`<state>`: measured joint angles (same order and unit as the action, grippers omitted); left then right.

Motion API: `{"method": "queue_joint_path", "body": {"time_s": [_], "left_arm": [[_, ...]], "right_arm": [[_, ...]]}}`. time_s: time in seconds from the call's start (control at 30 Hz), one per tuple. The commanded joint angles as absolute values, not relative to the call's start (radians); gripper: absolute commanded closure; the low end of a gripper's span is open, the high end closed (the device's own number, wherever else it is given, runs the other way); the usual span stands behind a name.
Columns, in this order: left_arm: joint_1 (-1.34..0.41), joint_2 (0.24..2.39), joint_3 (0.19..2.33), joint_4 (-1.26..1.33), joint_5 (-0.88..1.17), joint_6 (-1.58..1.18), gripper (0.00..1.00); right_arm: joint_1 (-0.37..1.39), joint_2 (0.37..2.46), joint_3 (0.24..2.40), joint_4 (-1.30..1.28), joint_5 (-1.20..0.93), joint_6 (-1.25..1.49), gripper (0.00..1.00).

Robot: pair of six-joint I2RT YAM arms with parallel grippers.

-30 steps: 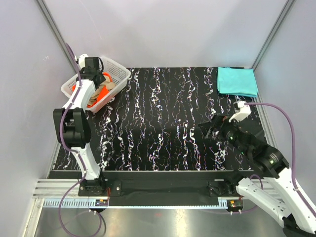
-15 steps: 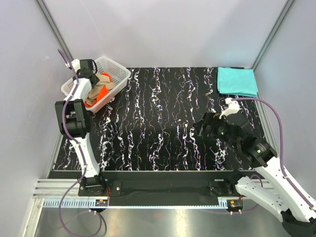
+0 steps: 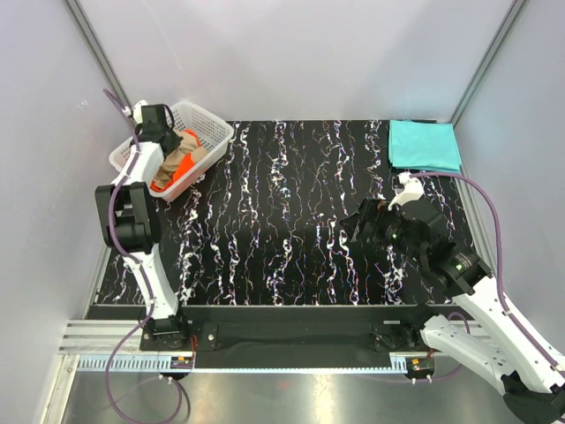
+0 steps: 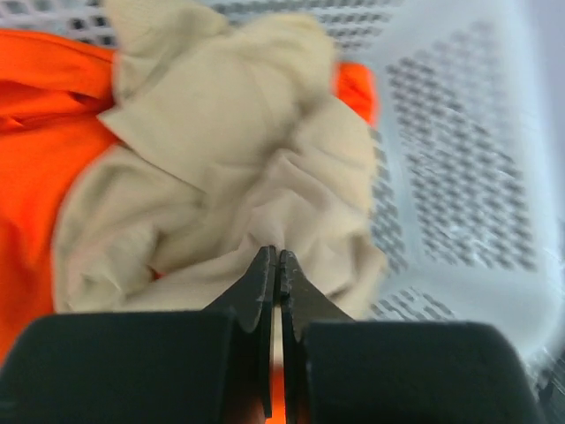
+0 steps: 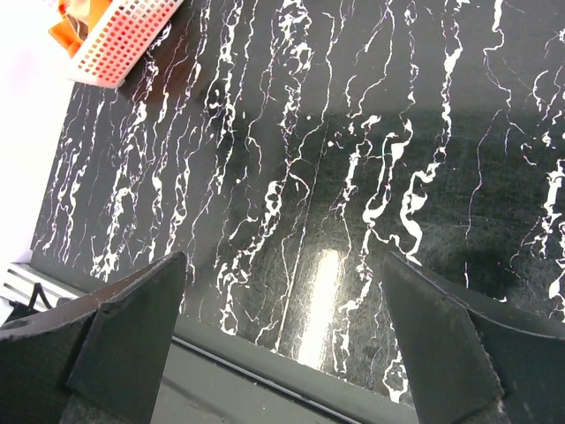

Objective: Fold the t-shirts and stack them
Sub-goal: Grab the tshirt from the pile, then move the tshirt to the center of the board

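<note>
counter (image 3: 291, 185): black with white veins, it carries all the things.
basket (image 3: 217, 132): white plastic lattice, at the far left corner of the counter, standing at an angle.
teal t-shirt (image 3: 425, 146): folded flat, at the far right corner, well apart from the basket.
orange-red t-shirt (image 4: 35, 132): crumpled inside the basket, partly under the tan one.
tan t-shirt (image 4: 229, 168): crumpled inside the basket, on top of the orange-red cloth.
right end effector (image 5: 282, 265): fingers spread wide, holding nothing, hanging over the bare right part of the counter.
left end effector (image 4: 275, 265): inside the basket, fingers pressed together, tips pinching a fold of the tan t-shirt.
</note>
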<state>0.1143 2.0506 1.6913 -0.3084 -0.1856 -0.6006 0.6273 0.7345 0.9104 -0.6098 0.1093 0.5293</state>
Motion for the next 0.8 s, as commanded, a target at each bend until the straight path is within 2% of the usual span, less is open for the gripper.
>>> {"method": "queue_joint_path", "body": {"time_s": [0.0,0.27,0.43,0.57,0.77], "left_arm": [[0.019,1.820,1.701,-0.182,-0.037,-0.592,1.00],[-0.191,1.556,1.736,-0.127,0.098,-0.480,1.00],[-0.276,1.392,1.717,-0.126,0.204,-0.509,1.00],[-0.357,1.290,1.557,-0.087,0.287,-0.568,1.00],[-0.423,1.166,1.157,-0.104,0.310,-0.624,1.00]], "right_arm": [[0.627,0.741,0.946,-0.561,0.089,0.531,0.00],[0.627,0.787,1.051,-0.710,0.081,0.511,0.00],[0.627,0.756,1.084,-0.759,0.106,0.548,0.01],[0.627,0.718,1.074,-0.752,0.092,0.569,0.01],[0.629,0.715,1.062,-0.782,0.130,0.601,0.02]]}}
